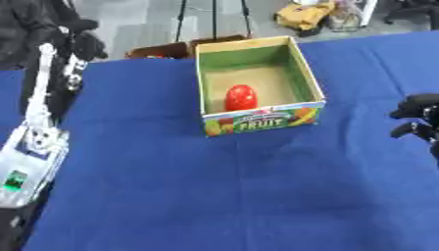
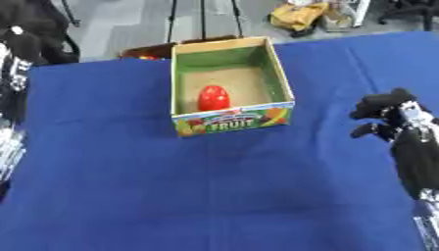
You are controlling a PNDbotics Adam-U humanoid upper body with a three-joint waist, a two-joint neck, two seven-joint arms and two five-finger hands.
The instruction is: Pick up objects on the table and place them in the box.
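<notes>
Although the red object [image 2: 213, 97] already lies inside the box [image 2: 279, 73], no other item shows on the blue tabletop [image 2: 214, 186], so the right hand [image 2: 387, 117], its fingers curled on nothing and well apart from the box, risks reaching in vain or nudging the light carton askew. The left hand is partly visible. The cloth is creased; beyond it lie grey floor, tripod legs [image 1: 212, 19] and a yellow bag [image 1: 306, 14].
</notes>
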